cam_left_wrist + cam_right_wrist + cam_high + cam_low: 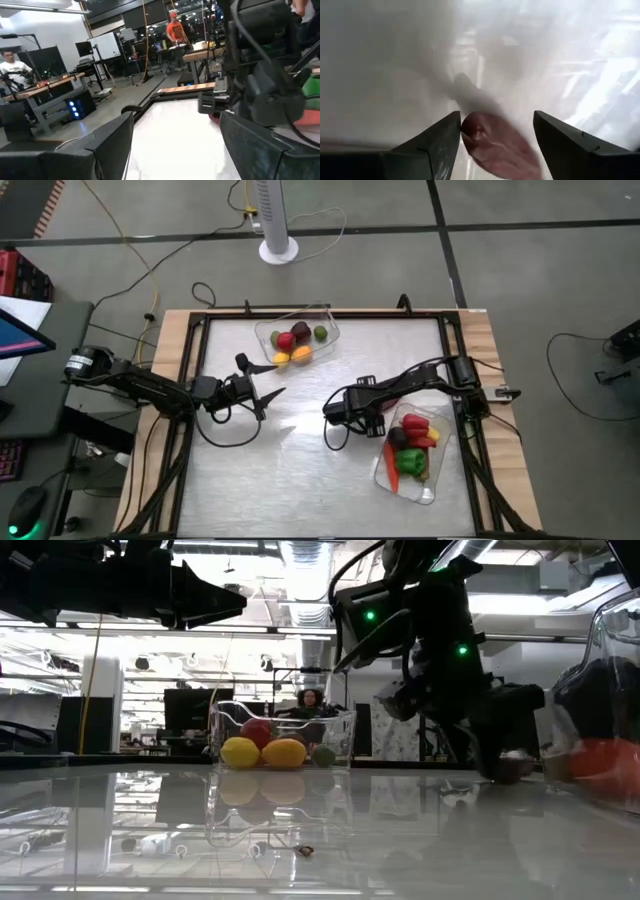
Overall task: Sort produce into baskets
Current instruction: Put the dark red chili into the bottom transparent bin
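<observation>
My right gripper is low over the middle of the table and open. Its fingers stand on either side of a dark red-purple produce piece that lies on the table; the piece also shows in the low view. My left gripper is open and empty, held above the table left of centre, near the far basket. That clear basket holds red, dark, green, yellow and orange pieces. The second clear basket, at the right, holds a red pepper, a green piece, a carrot and a dark piece. My right gripper comes at the dark red-purple piece from above, slanting, with one finger close against the piece's end and the other finger apart from it. I cannot tell whether that finger touches it. The piece lies on the table.
A black frame runs round the table top inside wooden edges. My right arm reaches over the table just far of the right basket. The steel surface toward the near edge is bare. A person sits in the room beyond the table.
</observation>
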`<state>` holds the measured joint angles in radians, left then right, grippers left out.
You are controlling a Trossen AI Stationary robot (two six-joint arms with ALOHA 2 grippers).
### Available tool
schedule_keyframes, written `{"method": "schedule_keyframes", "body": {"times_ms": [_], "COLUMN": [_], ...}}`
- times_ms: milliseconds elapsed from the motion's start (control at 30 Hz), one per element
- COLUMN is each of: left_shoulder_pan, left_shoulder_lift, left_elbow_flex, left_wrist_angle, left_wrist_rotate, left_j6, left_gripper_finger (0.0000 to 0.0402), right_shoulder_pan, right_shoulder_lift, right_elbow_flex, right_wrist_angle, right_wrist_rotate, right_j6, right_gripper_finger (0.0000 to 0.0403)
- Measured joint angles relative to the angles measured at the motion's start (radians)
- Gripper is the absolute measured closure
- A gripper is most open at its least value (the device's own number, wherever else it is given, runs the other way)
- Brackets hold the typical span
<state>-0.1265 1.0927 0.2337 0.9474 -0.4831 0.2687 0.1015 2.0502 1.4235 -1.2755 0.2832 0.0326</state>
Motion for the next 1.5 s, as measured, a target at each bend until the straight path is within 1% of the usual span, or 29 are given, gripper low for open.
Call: {"method": "schedule_keyframes", "body": {"times_ms": [100, 167, 333, 433, 500, 767, 967, 1067, 1200, 1267, 1333, 1500], "left_shoulder_pan": [0.0, 0.0, 0.0, 0.0, 0.0, 0.0, 0.0, 0.0, 0.0, 0.0, 0.0, 0.0], "left_shoulder_lift": [0.0, 0.0, 0.0, 0.0, 0.0, 0.0, 0.0, 0.0, 0.0, 0.0, 0.0, 0.0], "left_elbow_flex": [0.0, 0.0, 0.0, 0.0, 0.0, 0.0, 0.0, 0.0, 0.0, 0.0, 0.0, 0.0], "left_wrist_angle": [0.0, 0.0, -0.003, -0.006, -0.007, -0.016, -0.025, -0.032, -0.032, -0.031, -0.031, -0.035], "left_wrist_rotate": [0.0, 0.0, 0.0, 0.0, 0.0, 0.007, 0.006, 0.003, 0.0, -0.001, -0.002, -0.001], "left_j6": [-0.001, -0.001, -0.001, -0.001, -0.001, -0.017, -0.004, -0.003, -0.003, -0.003, -0.003, -0.003], "left_gripper_finger": [0.0119, 0.0119, 0.0119, 0.0119, 0.0119, 0.0119, 0.0119, 0.0119, 0.0119, 0.0119, 0.0119, 0.0119], "right_shoulder_pan": [-0.027, -0.051, -0.083, -0.094, -0.108, -0.17, -0.242, -0.263, -0.283, -0.289, -0.293, -0.3], "right_shoulder_lift": [0.0, 0.0, -0.007, -0.011, -0.011, 0.0, 0.0, 0.0, -0.003, -0.003, -0.003, -0.002], "right_elbow_flex": [0.0, 0.006, 0.042, 0.067, 0.074, 0.07, -0.004, -0.049, -0.083, -0.085, -0.086, -0.087], "right_wrist_angle": [-0.002, -0.018, -0.038, -0.053, -0.056, -0.092, -0.063, -0.028, -0.01, -0.004, -0.002, 0.001], "right_wrist_rotate": [0.106, 0.135, 0.04, -0.068, -0.105, -0.125, -0.136, -0.161, -0.165, -0.168, -0.17, -0.174], "right_j6": [0.032, 0.071, 0.078, 0.083, 0.114, 0.152, 0.161, 0.147, 0.142, 0.134, 0.132, 0.132], "right_gripper_finger": [0.0127, 0.0127, 0.0127, 0.0127, 0.0127, 0.0127, 0.0127, 0.0127, 0.013, 0.0142, 0.0162, 0.0239]}}
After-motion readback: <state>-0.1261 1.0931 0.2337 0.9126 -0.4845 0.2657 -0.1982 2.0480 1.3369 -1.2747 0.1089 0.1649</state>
